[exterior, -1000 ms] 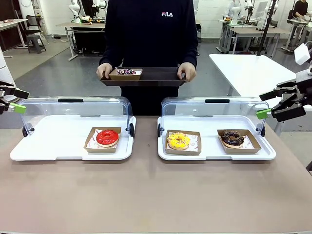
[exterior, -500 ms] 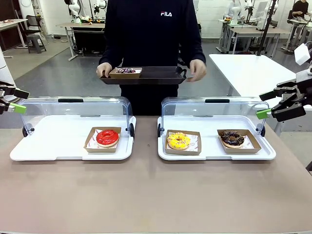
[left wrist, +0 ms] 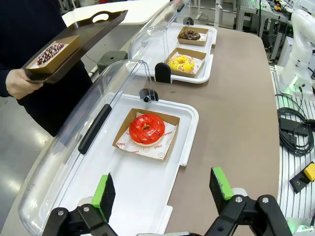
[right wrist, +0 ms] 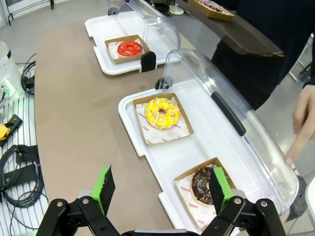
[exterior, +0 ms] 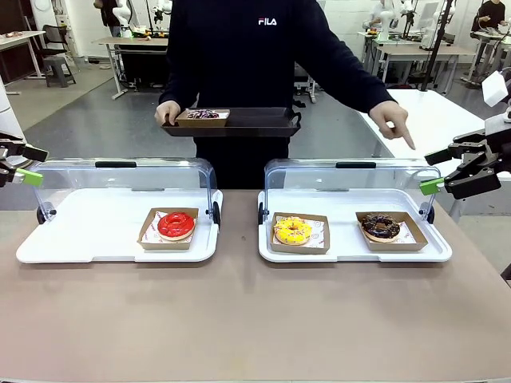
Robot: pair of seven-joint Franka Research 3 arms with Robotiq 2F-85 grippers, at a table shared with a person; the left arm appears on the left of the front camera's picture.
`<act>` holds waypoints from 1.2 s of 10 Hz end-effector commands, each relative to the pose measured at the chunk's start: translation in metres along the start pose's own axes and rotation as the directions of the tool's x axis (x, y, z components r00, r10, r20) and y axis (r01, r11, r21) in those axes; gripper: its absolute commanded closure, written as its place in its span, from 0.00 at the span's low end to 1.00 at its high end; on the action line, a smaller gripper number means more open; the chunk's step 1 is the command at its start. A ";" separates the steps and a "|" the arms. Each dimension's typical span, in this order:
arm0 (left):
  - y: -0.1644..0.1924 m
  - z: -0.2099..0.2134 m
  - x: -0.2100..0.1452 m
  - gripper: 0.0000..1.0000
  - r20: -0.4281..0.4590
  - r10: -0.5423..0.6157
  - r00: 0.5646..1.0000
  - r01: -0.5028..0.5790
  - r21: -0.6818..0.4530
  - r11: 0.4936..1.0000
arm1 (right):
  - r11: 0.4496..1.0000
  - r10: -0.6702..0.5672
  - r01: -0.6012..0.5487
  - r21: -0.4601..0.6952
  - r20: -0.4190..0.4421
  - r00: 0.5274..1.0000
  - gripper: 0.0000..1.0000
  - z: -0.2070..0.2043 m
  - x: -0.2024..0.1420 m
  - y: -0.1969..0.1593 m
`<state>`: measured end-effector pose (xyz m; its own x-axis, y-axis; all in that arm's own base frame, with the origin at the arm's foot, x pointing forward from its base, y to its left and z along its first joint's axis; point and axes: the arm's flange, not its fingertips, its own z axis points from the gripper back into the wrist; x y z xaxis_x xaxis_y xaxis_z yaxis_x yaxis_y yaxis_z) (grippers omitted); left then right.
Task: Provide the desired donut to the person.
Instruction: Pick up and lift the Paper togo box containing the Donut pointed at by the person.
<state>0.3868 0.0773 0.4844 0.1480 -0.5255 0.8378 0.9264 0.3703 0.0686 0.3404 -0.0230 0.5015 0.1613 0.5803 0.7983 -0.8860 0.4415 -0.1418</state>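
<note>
The person (exterior: 247,56) stands at the far side and holds a dark serving tray (exterior: 259,121) in one hand; on it lies a sprinkled donut (exterior: 203,115) in a box. The other hand (exterior: 394,121) reaches out, index finger pointing down above the chocolate donut (exterior: 380,227). That donut shares the right white tray (exterior: 351,257) with a yellow donut (exterior: 293,230). A red donut (exterior: 176,225) lies in the left white tray (exterior: 88,239). My left gripper (exterior: 36,165) hovers open at the left edge. My right gripper (exterior: 431,171) hovers open at the right, beside the lid.
Both white trays have clear hinged lids (exterior: 128,179) standing open along their far side. The brown tabletop (exterior: 239,319) in front of the trays is bare. A white table (exterior: 415,120) stands behind on the right. Cables and a pedal (left wrist: 300,142) lie off the table.
The person's hand let go of the dark tray's right end and swung out to picture right, now pointing down over the right tray. Both grippers stayed still and open.
</note>
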 end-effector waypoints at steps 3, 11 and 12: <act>0.000 0.000 -0.001 0.00 0.002 0.001 1.000 -0.001 0.000 1.000 | 1.000 0.007 -0.008 0.008 0.036 0.999 0.00 -0.004 -0.001 -0.003; 0.000 0.000 -0.001 0.00 0.002 0.001 1.000 -0.001 0.000 1.000 | 1.000 0.007 -0.008 0.008 0.036 0.999 0.00 -0.004 -0.001 -0.003; 0.000 0.000 -0.001 0.00 0.002 0.001 1.000 -0.001 0.000 1.000 | 1.000 0.007 -0.008 0.008 0.036 0.999 0.00 -0.004 -0.001 -0.003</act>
<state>0.3868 0.0773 0.4844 0.1480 -0.5256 0.8378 0.9264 0.3702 0.0686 0.3404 -0.0230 0.5015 0.1613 0.5803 0.7983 -0.8860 0.4415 -0.1419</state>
